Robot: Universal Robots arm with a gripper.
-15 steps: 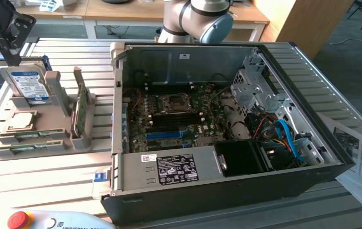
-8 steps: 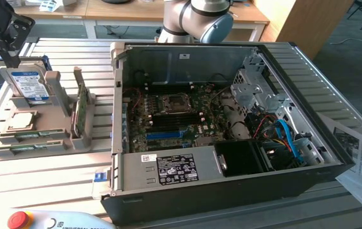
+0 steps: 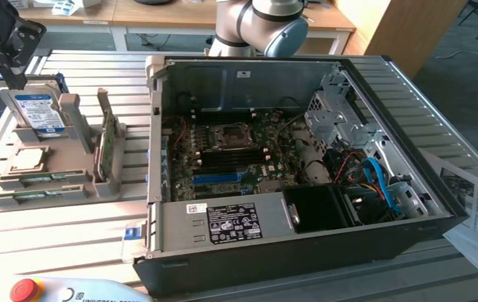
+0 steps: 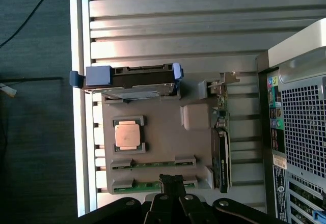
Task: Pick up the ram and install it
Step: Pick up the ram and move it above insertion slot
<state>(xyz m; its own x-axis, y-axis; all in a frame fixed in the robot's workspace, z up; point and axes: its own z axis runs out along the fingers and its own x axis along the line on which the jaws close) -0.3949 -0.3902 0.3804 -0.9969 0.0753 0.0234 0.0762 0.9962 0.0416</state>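
Exterior view: the gripper (image 3: 12, 72) is hanging high over the ram and chip end of the grey holder (image 3: 70, 189), at the exterior view's left, in front of the hard drive (image 3: 37, 110) standing beyond. The jaws are pressing together and carrying nothing. The ram (image 3: 33, 196) is standing on its long edge in the holder's nearest slot, untouched. A second stick (image 3: 44, 178) is standing parallel just beyond it, then the processor chip (image 3: 27, 159). A green card (image 3: 106, 148) is standing on edge on the holder's side toward the computer case (image 3: 306, 251). The case is sitting open on the slatted table (image 3: 54, 239), its motherboard (image 3: 221, 163) facing up.

Wrist view: the camera is looking straight down. The gripper (image 4: 172, 179) is showing its tips meeting, empty, and they are lining up over the ram (image 4: 147, 185) at the holder's (image 4: 158, 142) outer edge. The second stick (image 4: 153, 164), processor chip (image 4: 127, 135) and hard drive (image 4: 137, 79) are sitting in a row beyond. The green card (image 4: 222, 132) is standing between holder and case (image 4: 300, 132).
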